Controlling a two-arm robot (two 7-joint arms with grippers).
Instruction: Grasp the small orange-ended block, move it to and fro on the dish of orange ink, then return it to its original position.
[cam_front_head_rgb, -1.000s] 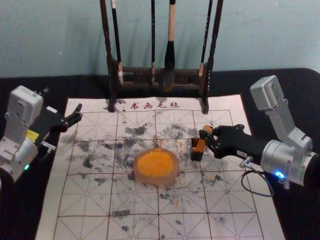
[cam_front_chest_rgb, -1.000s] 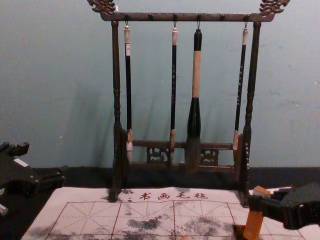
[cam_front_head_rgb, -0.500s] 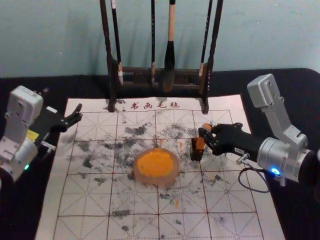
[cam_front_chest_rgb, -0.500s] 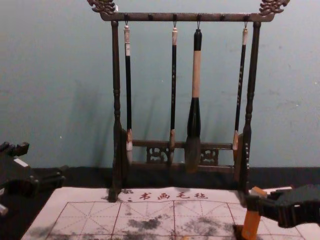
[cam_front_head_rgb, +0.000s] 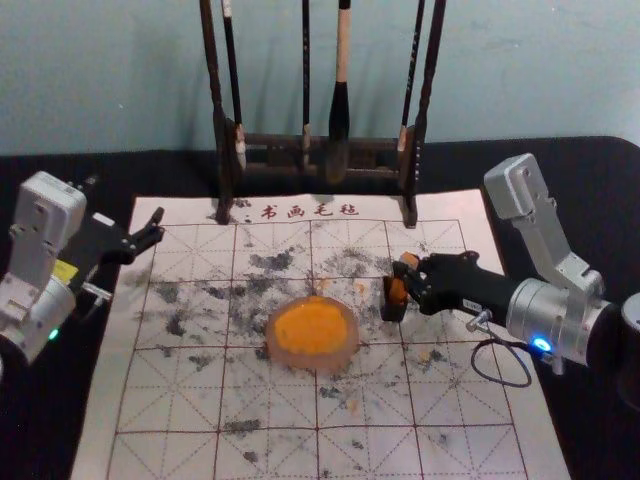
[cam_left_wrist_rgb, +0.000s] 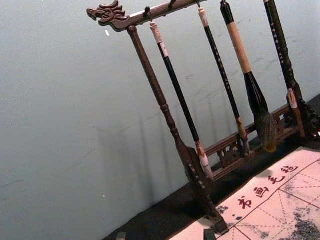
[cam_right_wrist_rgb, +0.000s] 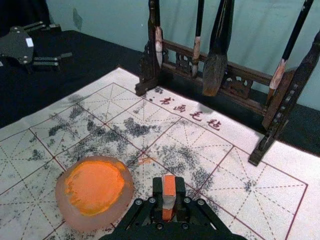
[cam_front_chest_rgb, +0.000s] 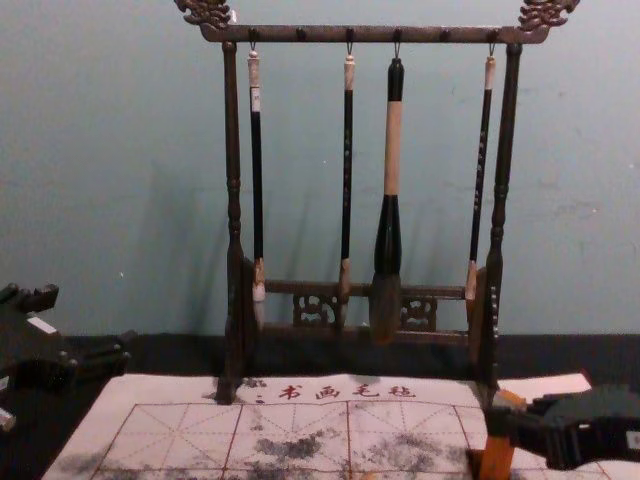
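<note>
Block (cam_right_wrist_rgb: 169, 185) stood roughly upright, pinched near its top by the right gripper (cam_front_head_rgb: 406, 272), whose jaws pressed on its two sides. The high grip made sense to me: it left the lower part free to go down into the small dark holder (cam_front_head_rgb: 393, 312), a narrow-mouthed thing that presumably kept a wet end off the mat (cam_front_head_rgb: 165, 455). Lower part was at the holder's mouth; whether it touched bottom, I could not tell.

Dish (cam_front_head_rgb: 336, 362) sat just beside the holder, toward the robot's left. Close placing, likely so that a loaded block had little way to travel and drip. Its orange ink (cam_front_head_rgb: 310, 328) lay in an uneven patch inside the pale rim.

Step in hand, my guess: the return, block being seated. Next move called for straight lowering, then a gentle release; a slanted push could have tipped the holder or smeared its lip.

Left gripper (cam_front_head_rgb: 157, 225) waited off the mat's far left edge, jaws spread on nothing, well away from the work. Brushes (cam_front_chest_rgb: 393, 150) hung from the rack (cam_front_chest_rgb: 370, 35) behind, bristles down, clear of both arms.
</note>
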